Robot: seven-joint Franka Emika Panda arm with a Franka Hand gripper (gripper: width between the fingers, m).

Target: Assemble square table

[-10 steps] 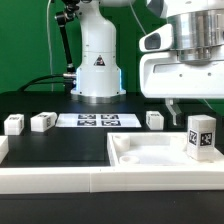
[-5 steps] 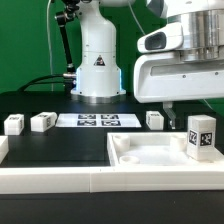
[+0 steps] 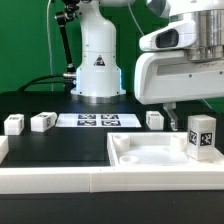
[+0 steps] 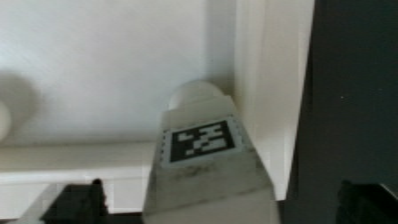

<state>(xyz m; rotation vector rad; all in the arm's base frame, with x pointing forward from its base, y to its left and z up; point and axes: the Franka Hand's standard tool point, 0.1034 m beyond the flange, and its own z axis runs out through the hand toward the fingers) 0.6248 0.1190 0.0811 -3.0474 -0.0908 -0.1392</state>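
The white square slab lies at the front right in the exterior view, rim up. One tagged white leg stands upright on its right corner, and in the wrist view this leg rises between my fingers. My gripper hangs just above that leg with jaws open, and in the wrist view the gripper has a gap showing on the left side of the leg. Three more legs lie on the black table: one, one and one.
The marker board lies flat in front of the robot base. A long white border wall runs along the front edge. The green backdrop stands behind.
My gripper has turned in place above the upright leg. The legs and the slab have not moved.
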